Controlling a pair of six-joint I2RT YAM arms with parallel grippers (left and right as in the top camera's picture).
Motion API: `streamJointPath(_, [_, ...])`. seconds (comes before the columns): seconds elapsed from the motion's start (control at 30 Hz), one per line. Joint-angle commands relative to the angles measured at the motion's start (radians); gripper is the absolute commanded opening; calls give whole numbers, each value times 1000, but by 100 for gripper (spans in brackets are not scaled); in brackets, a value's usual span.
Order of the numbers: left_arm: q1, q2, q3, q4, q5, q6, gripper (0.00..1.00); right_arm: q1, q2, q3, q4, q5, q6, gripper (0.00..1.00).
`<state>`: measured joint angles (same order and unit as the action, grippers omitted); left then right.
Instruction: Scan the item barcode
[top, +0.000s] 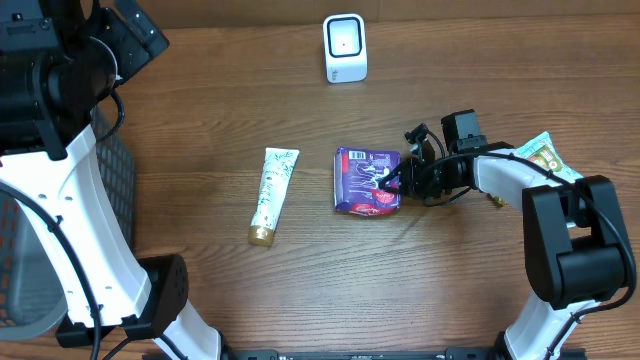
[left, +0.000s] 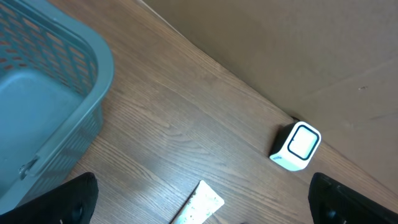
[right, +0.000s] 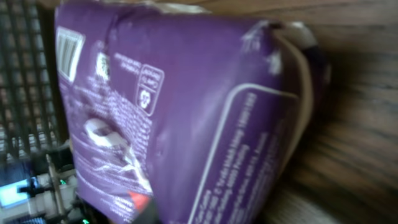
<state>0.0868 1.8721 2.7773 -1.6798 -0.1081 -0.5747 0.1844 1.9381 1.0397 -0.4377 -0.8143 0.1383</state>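
Note:
A purple packet lies on the wooden table, right of centre. My right gripper reaches in from the right, and its fingers are closed over the packet's right edge. The purple packet fills the right wrist view, tilted, with its barcode at the upper left. A white scanner stands at the table's far edge, and the scanner also shows in the left wrist view. My left gripper hangs open above the table at the far left, holding nothing.
A white tube with a gold cap lies left of the packet; the tube's flat end shows below my left gripper. A grey basket stands at the table's left edge. A green and yellow packet lies behind my right arm.

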Motion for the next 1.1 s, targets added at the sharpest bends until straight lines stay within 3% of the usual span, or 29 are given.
streamJointPath(0.0, [-2,-2,1,0,2,-8,100,-8,0,5,-21,-60,-3,7])
streamJointPath(0.33, [-2,-2,1,0,2,-8,100,-32,-135,112,-158,-109,-15,4])
streamJointPath(0.83, [-2,-2,1,0,2,-9,100,-14,-534,170,-224,124,-15,4])
streamJointPath(1.07, [-2,-2,1,0,2,-9,100,108,-628,170,-300,324,-15,4])
